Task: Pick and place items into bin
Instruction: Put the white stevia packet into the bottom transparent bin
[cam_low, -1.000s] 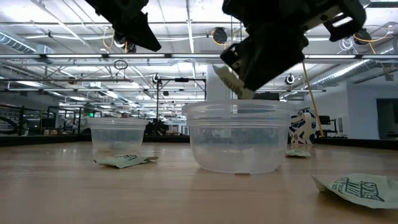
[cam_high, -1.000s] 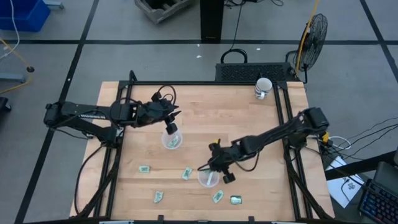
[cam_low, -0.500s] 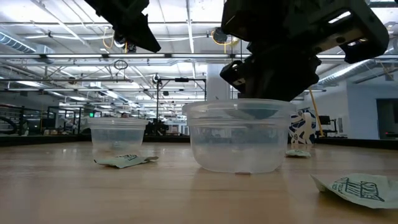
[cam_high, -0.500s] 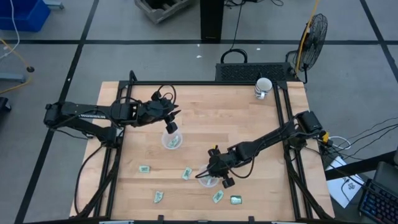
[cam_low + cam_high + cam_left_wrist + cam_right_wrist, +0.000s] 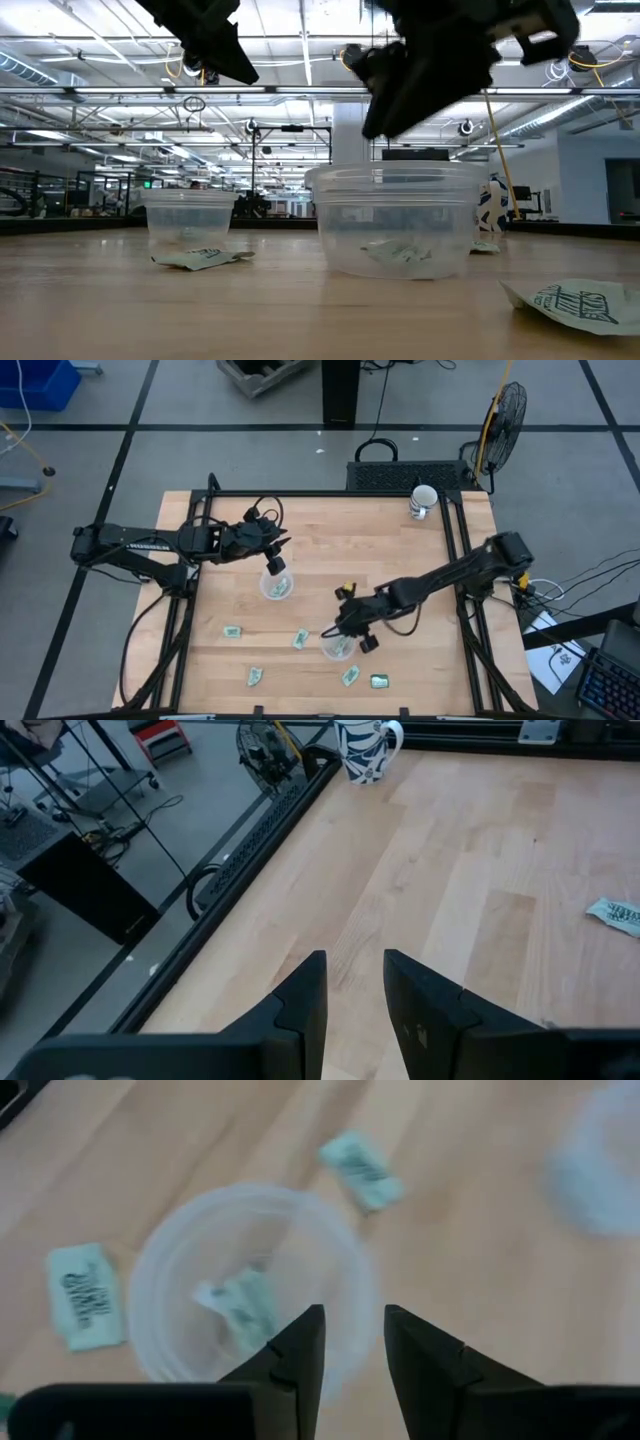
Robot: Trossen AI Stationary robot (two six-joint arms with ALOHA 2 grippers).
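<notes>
1. Far left, the left gripper [image 5: 272, 565] hung well above and behind the far clear cup [image 5: 277, 586], its fingers [image 5: 300, 1010] close together with only a narrow gap, holding nothing
2. Past those fingertips in the left wrist view lay bare wood, one teal packet [image 5: 615, 914] off to the side, and the white mug [image 5: 362, 738] at the table's far edge, well apart
3. On the table [image 5: 330, 540] ahead of the left fingers, loose packets lay scattered: one at [image 5: 232, 631], one at [image 5: 254, 676], one at [image 5: 299, 639], none touching a cup
4. Centre now: the near clear cup [image 5: 337, 646] stood right below the right gripper [image 5: 352, 637], and a packet [image 5: 400, 252] rested on its floor, seen through the wall in the low view
5. The right gripper's fingers [image 5: 296, 1348] stood slightly apart, empty, poised over the cup's rim [image 5: 250, 1195]; the dropped packet [image 5: 235, 1306] lay inside, just beyond the fingertips
6. Right of those fingers, two more packets sat near the table's front edge [image 5: 350, 676] and [image 5: 380, 681], just beside each other, clear of the cup
</notes>
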